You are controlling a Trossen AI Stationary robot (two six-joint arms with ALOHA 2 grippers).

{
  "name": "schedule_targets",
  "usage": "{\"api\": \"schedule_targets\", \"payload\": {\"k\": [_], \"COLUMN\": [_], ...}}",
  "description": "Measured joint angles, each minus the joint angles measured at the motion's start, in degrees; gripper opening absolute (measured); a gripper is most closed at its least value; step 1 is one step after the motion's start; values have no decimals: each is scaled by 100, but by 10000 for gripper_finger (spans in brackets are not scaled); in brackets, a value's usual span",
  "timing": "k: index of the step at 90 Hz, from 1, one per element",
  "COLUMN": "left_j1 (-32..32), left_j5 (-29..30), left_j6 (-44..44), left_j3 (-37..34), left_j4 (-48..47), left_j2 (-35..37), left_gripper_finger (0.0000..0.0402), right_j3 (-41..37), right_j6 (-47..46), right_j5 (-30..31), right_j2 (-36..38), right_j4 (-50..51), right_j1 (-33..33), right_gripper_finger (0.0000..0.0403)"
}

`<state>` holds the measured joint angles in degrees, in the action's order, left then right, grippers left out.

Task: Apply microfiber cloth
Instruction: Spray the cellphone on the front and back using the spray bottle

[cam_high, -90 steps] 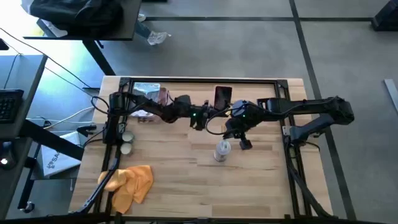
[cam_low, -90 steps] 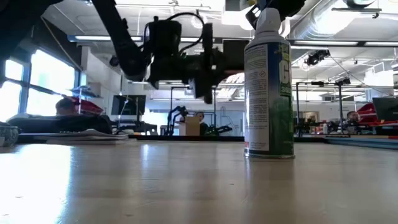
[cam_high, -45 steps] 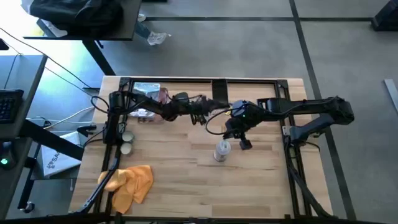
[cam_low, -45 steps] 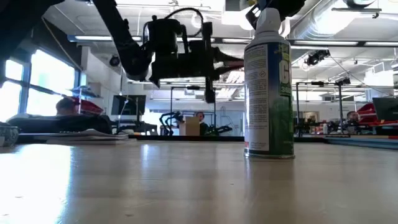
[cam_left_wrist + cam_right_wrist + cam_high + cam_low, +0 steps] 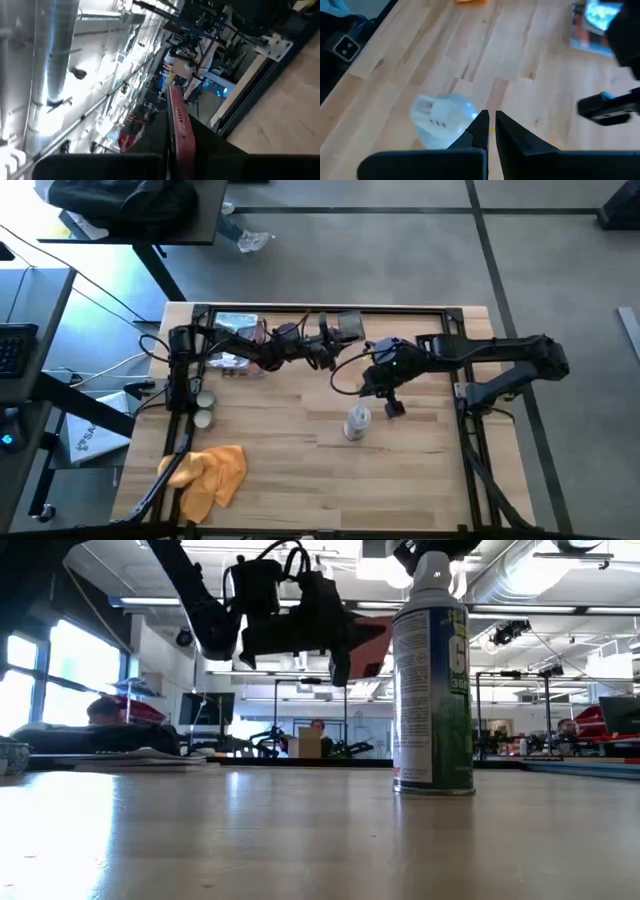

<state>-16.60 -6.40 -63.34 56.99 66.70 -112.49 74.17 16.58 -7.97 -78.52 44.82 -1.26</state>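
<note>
Microfiber cloth: I log it crumpled at the table's front-left corner, untouched. Left gripper, raised near the back edge, pinches a red-cased phone. Right gripper, fingers pressed together, hovers mid-table beside the spray can.

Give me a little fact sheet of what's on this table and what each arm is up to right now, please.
left gripper: near the table's far edge, raised off the table, jaws shut on the phone
right gripper: just above the spray can, jaws nearly closed, holding nothing
microfiber cloth: crumpled at the near left corner, untouched
silvery packet: far left
table: light wood
</note>
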Motion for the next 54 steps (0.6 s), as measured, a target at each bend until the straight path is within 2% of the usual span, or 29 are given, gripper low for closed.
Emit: {"api": "schedule_targets", "payload": {"k": [19,38,54], "left_j1": [0,0,18], "left_j5": [77,108,143], "left_j6": [765,1946,2755], "left_j3": [-231,-676,-1022], "left_j4": [-31,-30,-434], "left_j2": [133,862,1660], "left_gripper_finger": [12,12,12], "right_j3": [247,398,420], "right_j6": [-108,-399,-1184], "right_j5": [338,683,1101], "right_j2": [4,9,9], "right_j4": [48,47,40], "right_j1": [-322,-569,-725], "right_gripper_finger": [0,0,0]}}
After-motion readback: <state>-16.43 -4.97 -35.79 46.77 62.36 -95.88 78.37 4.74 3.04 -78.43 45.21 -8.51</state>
